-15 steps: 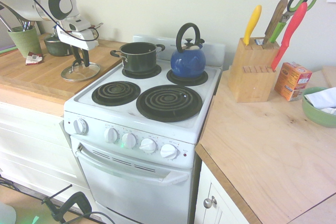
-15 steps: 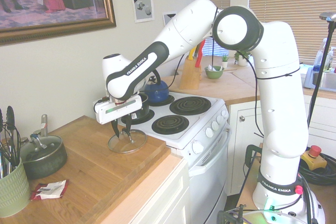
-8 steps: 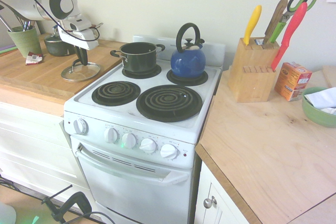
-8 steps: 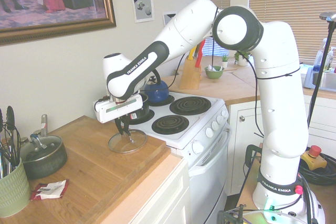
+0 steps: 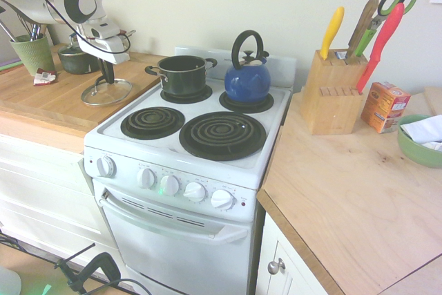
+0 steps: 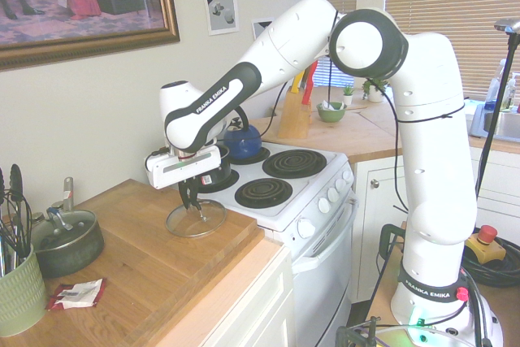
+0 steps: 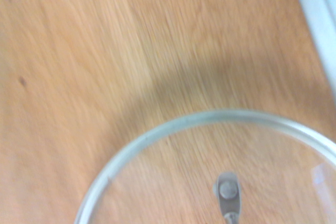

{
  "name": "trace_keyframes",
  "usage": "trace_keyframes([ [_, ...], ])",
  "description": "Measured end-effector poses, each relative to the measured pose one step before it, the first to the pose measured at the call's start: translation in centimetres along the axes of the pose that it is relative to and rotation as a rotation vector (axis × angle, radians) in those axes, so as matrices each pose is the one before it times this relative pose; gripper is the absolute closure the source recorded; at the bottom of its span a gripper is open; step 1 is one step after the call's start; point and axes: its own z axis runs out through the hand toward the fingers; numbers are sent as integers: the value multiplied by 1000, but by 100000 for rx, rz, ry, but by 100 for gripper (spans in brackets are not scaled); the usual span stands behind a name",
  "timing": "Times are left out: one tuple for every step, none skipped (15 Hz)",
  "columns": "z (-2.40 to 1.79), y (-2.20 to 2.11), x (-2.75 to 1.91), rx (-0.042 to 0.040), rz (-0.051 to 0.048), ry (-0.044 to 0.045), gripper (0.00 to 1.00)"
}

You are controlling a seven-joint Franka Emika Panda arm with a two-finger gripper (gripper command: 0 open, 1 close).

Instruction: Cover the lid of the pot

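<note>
Rising slightly, it seems, the glass lid (image 5: 119, 94) has shifted above the wooden countertop (image 5: 59, 94) left of the stove, its loop handle now clenched by the gripper (image 5: 108, 82); carrying it to the black two-handled pot (image 5: 183, 79) can follow. The fingers mask the handle; the wrist view crops the lid.

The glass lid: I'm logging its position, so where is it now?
In the first exterior view, the glass lid is at the picture's left, over the wooden counter beside the stove, with the gripper at its handle.
</note>
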Motion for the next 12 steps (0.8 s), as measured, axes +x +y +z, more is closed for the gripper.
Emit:
trace_keyframes([
  [-1707,139,539,1649,1354,-135,100],
  [-1897,210,730,1472,1309,194,100],
  [-1919,358,1073,1247,1516,404,100],
  [-1630,249,1213,875,1863,423,100],
  [-1333,177,1432,672,2046,366,100],
  [-1115,98,1722,517,2083,253,100],
  [-929,134,1862,392,2293,-137,100],
  [-744,56,1794,452,2430,-286,100],
  [-618,-9,1900,369,2567,-58,100],
  [-343,-208,1946,-21,2404,-282,100],
  [-51,-393,1785,-73,2060,-637,100],
  [181,-571,1623,-82,2019,-525,100],
])
